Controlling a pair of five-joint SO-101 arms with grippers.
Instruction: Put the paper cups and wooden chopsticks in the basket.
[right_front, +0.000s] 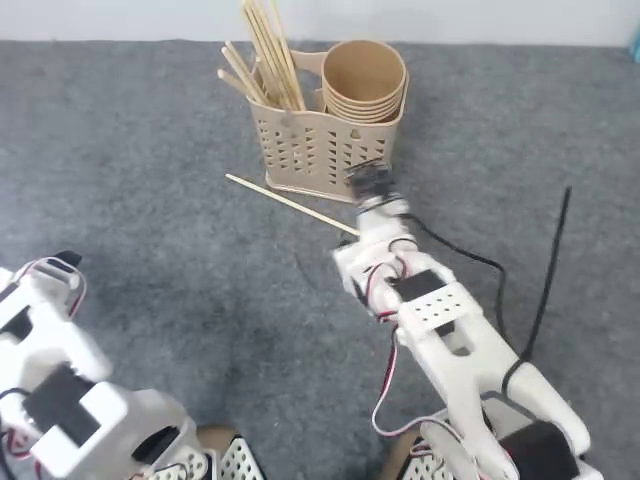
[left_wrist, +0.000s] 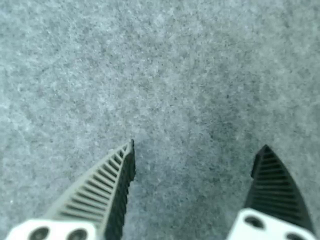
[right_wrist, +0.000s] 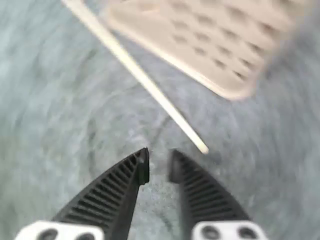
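Stray chopstick (right_front: 290, 204) lies before basket (right_front: 310, 150) at table's (right_front: 150, 250) far edge. Right gripper (right_wrist: 159, 162), narrowly parted and empty, sits at its tip, likely for pickup. Left gripper (left_wrist: 195, 165) wide open, empty.

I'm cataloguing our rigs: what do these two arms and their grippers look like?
The left arm and right arm are white shells with black motor blocks at the joints. Thin red and white wires loop along them, and a black cable runs beside the right arm. The left gripper and right gripper each have black, ribbed, pointed fingers on white bases with screw holes.
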